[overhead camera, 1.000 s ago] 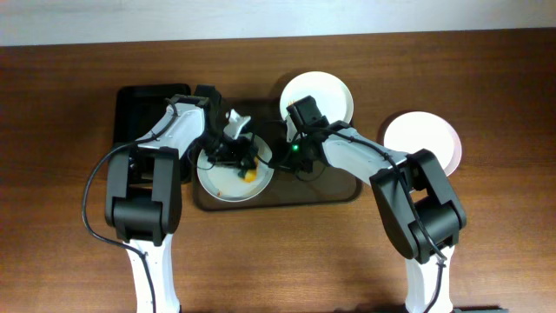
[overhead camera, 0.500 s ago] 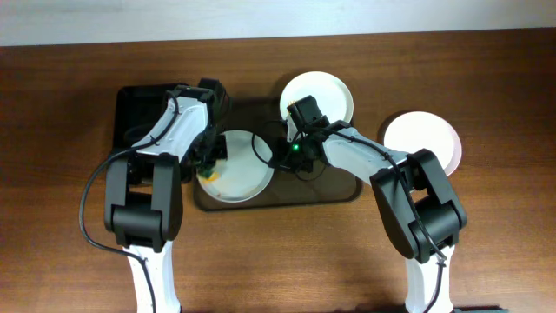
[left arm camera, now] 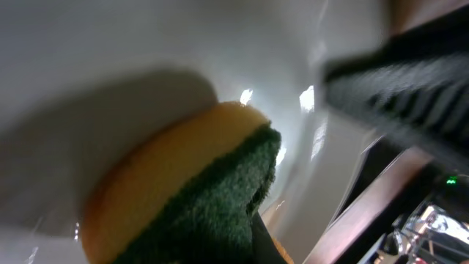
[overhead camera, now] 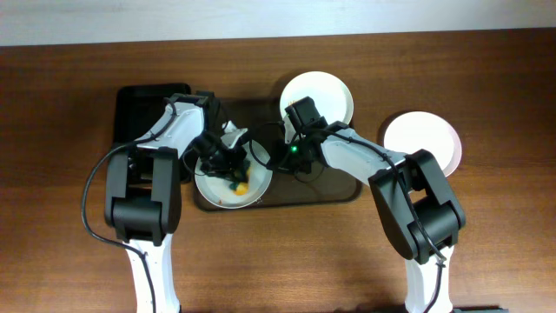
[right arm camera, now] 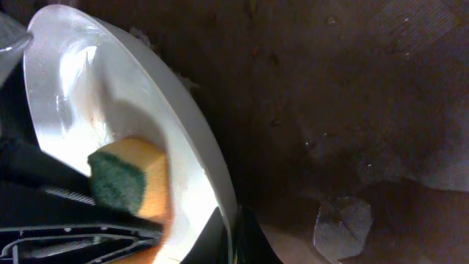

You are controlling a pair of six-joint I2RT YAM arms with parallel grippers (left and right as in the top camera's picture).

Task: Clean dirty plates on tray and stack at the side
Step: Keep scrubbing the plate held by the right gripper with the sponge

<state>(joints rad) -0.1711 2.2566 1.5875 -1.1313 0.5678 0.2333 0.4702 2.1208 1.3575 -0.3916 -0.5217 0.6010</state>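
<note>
A pale plate (overhead camera: 219,189) lies tilted at the left end of the dark brown tray (overhead camera: 321,193). My left gripper (overhead camera: 231,163) is shut on a yellow and green sponge (overhead camera: 244,180) and presses it onto the plate's inside. The left wrist view shows the sponge (left arm camera: 183,191) against the plate (left arm camera: 110,44). My right gripper (overhead camera: 272,158) is shut on the plate's right rim (right arm camera: 172,121), with one finger on each side (right arm camera: 234,235). A second white plate (overhead camera: 318,96) lies at the tray's far edge. A third plate (overhead camera: 422,139) rests on the table to the right.
A smaller black tray (overhead camera: 143,113) sits left of the brown tray, under my left arm. The brown tray's floor (right arm camera: 352,110) is wet and speckled. Both arms reach over the tray.
My left gripper swung left to the plate's edge, then came back over its middle with the sponge. The plate shifted slightly toward the front. My right gripper held still.
</note>
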